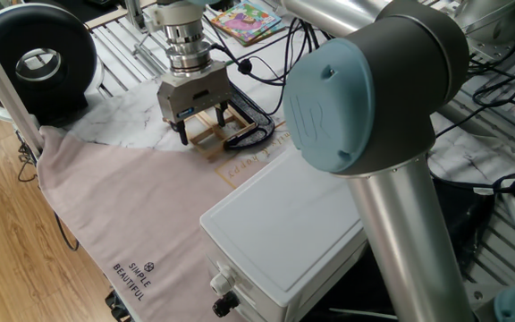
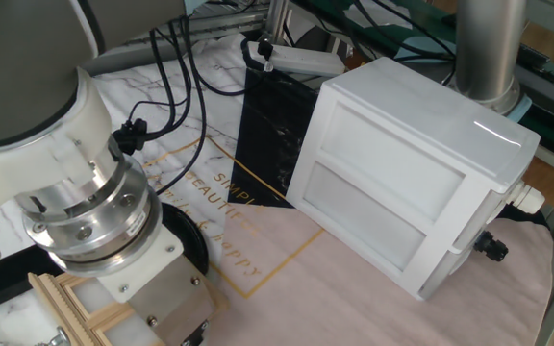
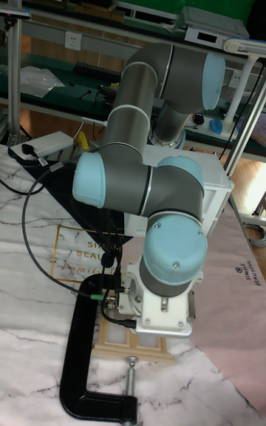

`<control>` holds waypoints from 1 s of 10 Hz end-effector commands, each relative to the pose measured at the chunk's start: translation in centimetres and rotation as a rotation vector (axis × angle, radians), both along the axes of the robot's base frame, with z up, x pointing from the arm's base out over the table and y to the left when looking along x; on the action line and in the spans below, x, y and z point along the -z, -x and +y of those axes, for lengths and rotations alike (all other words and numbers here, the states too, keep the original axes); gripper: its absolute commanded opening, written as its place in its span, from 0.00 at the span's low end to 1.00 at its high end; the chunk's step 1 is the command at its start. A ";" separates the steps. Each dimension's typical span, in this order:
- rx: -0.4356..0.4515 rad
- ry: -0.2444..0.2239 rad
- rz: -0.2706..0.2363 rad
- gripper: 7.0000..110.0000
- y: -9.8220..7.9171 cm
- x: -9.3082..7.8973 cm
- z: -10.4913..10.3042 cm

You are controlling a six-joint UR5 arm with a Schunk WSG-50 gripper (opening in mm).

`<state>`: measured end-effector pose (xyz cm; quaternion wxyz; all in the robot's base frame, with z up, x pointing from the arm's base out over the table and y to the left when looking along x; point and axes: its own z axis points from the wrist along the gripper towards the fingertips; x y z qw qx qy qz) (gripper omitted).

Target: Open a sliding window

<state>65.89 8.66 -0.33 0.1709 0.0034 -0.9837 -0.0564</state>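
The sliding window (image 1: 215,135) is a small light-wood frame lying flat on the marble-patterned mat, held at its edge by a black clamp (image 1: 250,134). My gripper (image 1: 206,125) points down onto it at a slant. Its two dark fingers stand wide apart, one at the frame's near-left side and one over its middle, so it looks open. In the other fixed view only a corner of the window (image 2: 70,303) shows beside the gripper's body, and the fingertips are hidden. The tall fixed view shows the window (image 3: 117,339) under the wrist, beside the clamp (image 3: 80,356).
A large white plastic box (image 1: 284,224) stands on the pink cloth (image 1: 123,206) just right of the window. A black round device (image 1: 34,58) sits at the far left. A colourful picture book (image 1: 247,20) lies behind, and black cables (image 1: 266,67) trail near the wrist.
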 end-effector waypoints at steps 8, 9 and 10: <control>0.018 0.005 -0.116 0.57 -1.6 -6.6 0.6; 0.000 0.000 -0.279 0.36 -5.3 -7.1 0.5; -0.011 -0.041 -0.345 0.36 -6.0 -8.9 1.5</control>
